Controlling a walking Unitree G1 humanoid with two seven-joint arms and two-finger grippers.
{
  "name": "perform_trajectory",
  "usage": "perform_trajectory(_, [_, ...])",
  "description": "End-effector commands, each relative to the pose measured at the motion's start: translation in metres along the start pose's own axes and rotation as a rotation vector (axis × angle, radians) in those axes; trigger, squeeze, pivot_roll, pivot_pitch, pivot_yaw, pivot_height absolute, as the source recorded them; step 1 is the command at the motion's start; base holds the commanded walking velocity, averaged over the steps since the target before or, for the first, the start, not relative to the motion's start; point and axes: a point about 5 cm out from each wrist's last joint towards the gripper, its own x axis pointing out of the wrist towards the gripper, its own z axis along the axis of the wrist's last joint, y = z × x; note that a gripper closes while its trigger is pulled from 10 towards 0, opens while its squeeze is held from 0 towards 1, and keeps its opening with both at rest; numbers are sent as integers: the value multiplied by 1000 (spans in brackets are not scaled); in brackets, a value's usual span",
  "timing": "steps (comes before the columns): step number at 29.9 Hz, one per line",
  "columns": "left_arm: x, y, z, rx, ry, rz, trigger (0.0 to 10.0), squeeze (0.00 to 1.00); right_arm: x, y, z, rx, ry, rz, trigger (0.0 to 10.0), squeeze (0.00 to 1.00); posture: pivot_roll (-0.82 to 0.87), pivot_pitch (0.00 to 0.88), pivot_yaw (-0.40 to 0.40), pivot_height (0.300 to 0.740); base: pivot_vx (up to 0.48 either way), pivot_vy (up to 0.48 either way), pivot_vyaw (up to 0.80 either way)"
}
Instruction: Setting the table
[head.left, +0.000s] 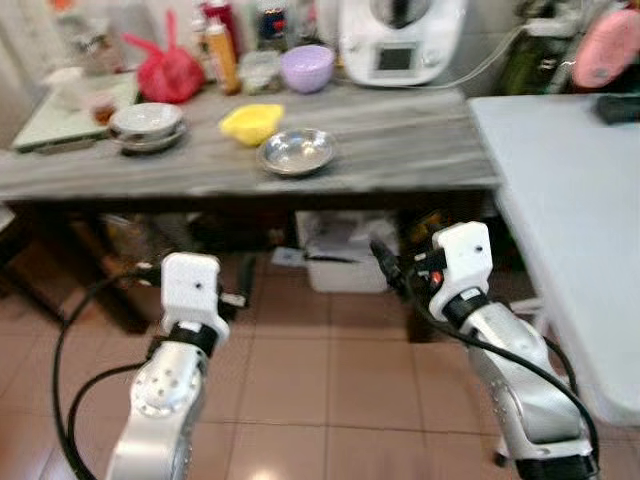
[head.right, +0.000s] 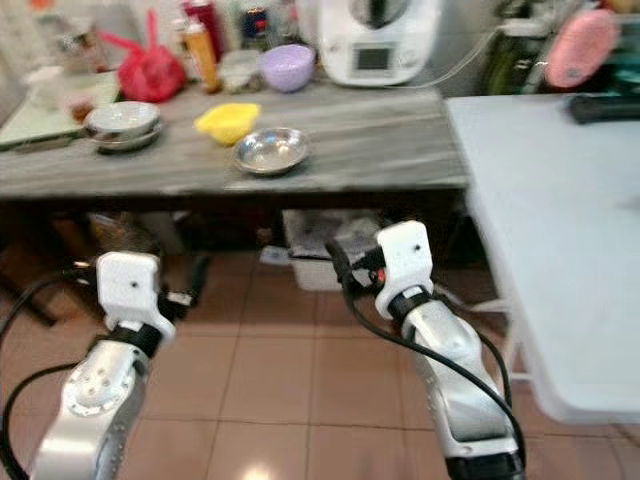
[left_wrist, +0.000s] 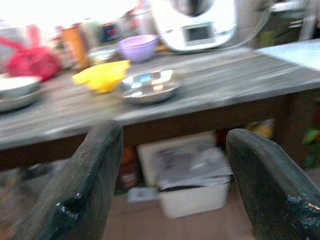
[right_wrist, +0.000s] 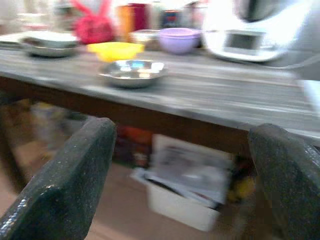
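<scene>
A shiny steel bowl (head.left: 296, 151) sits near the front of the grey wooden counter (head.left: 400, 150), with a yellow bowl (head.left: 251, 122) just behind it to the left. A purple bowl (head.left: 307, 68) stands further back, and stacked steel dishes (head.left: 147, 126) lie at the left. Both arms are held above counter height over the tiled floor, short of the counter's front edge. My left gripper (left_wrist: 173, 132) is open and empty, pointing toward the steel bowl (left_wrist: 147, 86). My right gripper (right_wrist: 185, 127) is also open and empty, above counter height.
A white kitchen machine (head.left: 400, 40), a red bag (head.left: 168, 72) and bottles crowd the counter's back. A pale white table (head.left: 570, 190) runs along the right. A white box (head.left: 345, 250) and clutter sit under the counter. Brown tiles (head.left: 320, 380) lie in front.
</scene>
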Motion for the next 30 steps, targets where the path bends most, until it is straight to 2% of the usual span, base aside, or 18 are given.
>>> perform_trajectory(1, [-1, 5, -4, 9, 21, 13, 10000, 0, 2, 6, 0, 8, -2, 15, 10000, 0, -102, 40, 89, 740, 0, -371, -700])
perform_trajectory(13, [1, 3, -4, 15, 19, 0, 10000, 0, 2, 6, 2, 7, -9, 13, 10000, 0, -106, 41, 92, 740, 0, -371, -619])
perform_trajectory(25, [8, 0, -2, 26, 8, -13, 10000, 0, 3, 9, 5, -29, -25, 38, 10000, 0, -108, 39, 85, 740, 0, -367, 0])
perform_trajectory(30, [10, 1, -3, 28, 8, -10, 10000, 0, 2, 10, 5, -31, -26, 39, 10000, 0, -111, 40, 86, 740, 0, -337, 569])
